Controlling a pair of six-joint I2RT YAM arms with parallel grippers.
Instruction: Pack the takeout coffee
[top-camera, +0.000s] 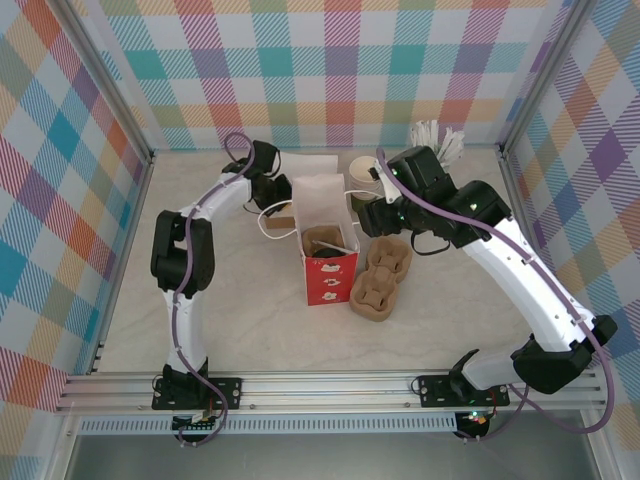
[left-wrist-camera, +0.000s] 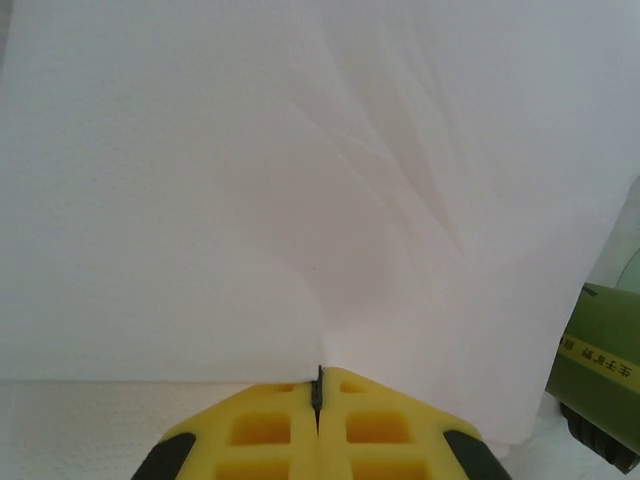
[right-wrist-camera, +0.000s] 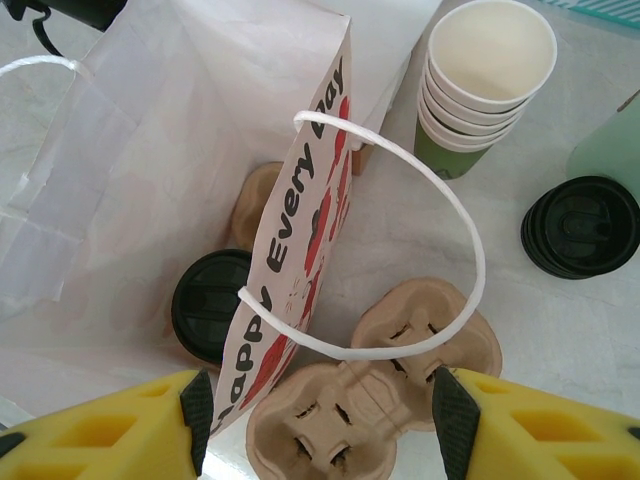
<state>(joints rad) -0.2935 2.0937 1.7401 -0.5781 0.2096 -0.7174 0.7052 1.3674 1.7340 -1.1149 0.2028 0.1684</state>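
Left of centre, the left gripper (left-wrist-camera: 318, 392) is pinched tight on a white napkin behind the paper bag (top-camera: 328, 262). In the right wrist view the takeout coffee (right-wrist-camera: 208, 305) stands inside that bag, centre-left, black lid up. A pulp cup carrier (right-wrist-camera: 385, 385) lies on the tabletop (top-camera: 250, 300) just right of the bag. The right gripper (right-wrist-camera: 322, 405) hangs above both, jaws wide and empty.

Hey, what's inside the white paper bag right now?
A black lid and part of a brown pulp carrier show inside the paper bag. Whatever is under the lid is covered, and the bag's wall hides the rest of the carrier.
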